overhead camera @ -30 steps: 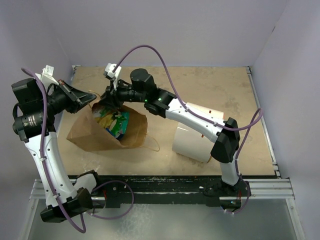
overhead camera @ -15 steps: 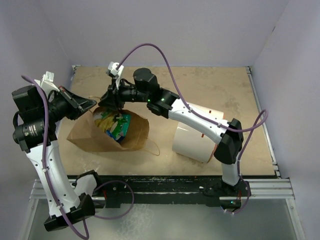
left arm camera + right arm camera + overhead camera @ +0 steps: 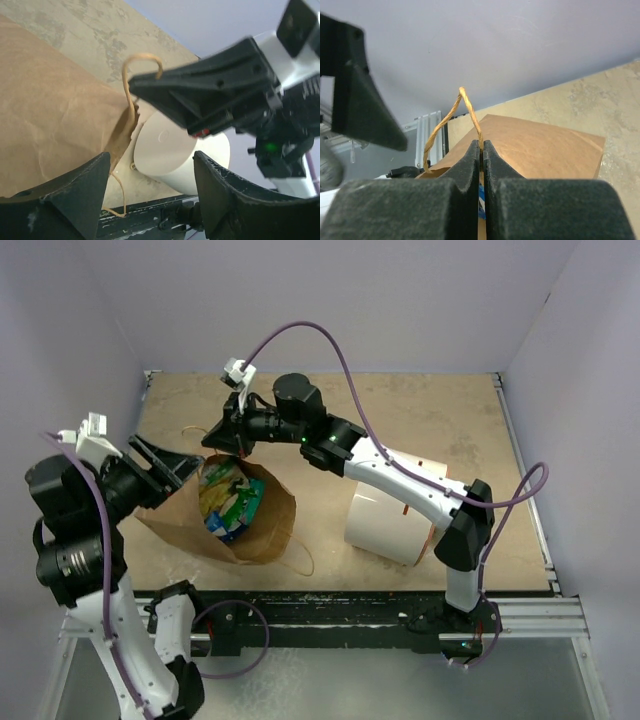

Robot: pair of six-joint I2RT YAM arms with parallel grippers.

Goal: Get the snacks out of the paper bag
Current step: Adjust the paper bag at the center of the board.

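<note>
The brown paper bag point(image 3: 255, 530) lies at the left of the table with its mouth turned upward. Green and blue snacks point(image 3: 228, 502) show inside it. My right gripper point(image 3: 213, 437) is shut on the bag's upper twisted handle point(image 3: 465, 105), at the mouth's far rim. In the right wrist view its tips point(image 3: 481, 150) pinch the cord, with the paper bag point(image 3: 535, 145) behind them and a sliver of a blue snack point(image 3: 481, 212) below. My left gripper point(image 3: 178, 468) is open just left of the mouth and holds nothing. In the left wrist view its gripper point(image 3: 150, 192) frames the paper bag point(image 3: 50, 110) and the handle point(image 3: 142, 57).
A large white cylinder point(image 3: 385, 525) lies on its side right of the bag, under the right arm; the same white cylinder point(image 3: 175, 155) shows between the left fingers. The bag's other handle point(image 3: 300, 558) trails on the table near the front edge. Walls close in on the left, back and right.
The left gripper has opened, let go of the bag's mouth, and drawn back toward the near left. The right gripper has shut on the upper handle and holds the mouth up.
</note>
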